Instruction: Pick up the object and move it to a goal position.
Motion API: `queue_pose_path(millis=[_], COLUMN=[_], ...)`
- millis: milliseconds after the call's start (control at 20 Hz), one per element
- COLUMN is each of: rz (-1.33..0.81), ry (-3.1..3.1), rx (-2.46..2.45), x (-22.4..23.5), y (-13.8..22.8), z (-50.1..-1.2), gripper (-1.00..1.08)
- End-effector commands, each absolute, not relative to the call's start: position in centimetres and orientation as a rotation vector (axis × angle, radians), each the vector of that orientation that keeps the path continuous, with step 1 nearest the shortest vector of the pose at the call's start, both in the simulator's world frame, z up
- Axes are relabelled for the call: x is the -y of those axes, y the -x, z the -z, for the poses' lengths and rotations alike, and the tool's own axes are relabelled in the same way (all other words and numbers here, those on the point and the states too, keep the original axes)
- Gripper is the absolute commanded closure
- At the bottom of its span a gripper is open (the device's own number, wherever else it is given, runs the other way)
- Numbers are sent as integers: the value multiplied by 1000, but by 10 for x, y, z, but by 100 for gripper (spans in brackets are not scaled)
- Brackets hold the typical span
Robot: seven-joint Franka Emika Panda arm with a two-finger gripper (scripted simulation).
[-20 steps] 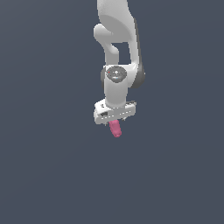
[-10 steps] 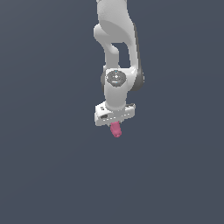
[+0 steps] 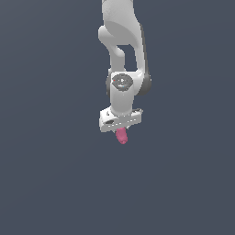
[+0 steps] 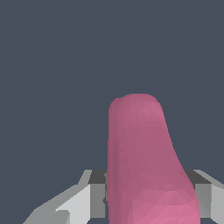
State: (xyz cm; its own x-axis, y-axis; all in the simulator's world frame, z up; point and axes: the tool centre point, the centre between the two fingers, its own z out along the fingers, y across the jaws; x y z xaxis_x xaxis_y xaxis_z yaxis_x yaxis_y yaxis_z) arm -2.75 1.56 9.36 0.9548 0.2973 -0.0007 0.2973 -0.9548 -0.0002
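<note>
The pink lumpy elongated object lies on the surface under my white gripper in the middle of the exterior view. The gripper is shut on its upper end, and only its rounded lower end shows below the hand. In the wrist view the object fills the centre, standing out between the two grey fingers, one on each side of it. The fingertips themselves show on either side of the object.
The white arm comes down from the top of the exterior view. All around is a plain dark grey-blue surface with no other objects or edges in sight.
The arm and gripper have barely moved in the exterior view with the pink object still held. The grip looks unchanged.
</note>
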Motion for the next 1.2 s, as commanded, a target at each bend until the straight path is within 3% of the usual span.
queue_pose_path(millis=[0,400,1150], rz=[0,1,1], ry=[3106,3106,3106], rx=[473,473,473], x=[-19,-55,-169], y=[26,15,-24], z=[-97,-129,-232], gripper=[108,108,108])
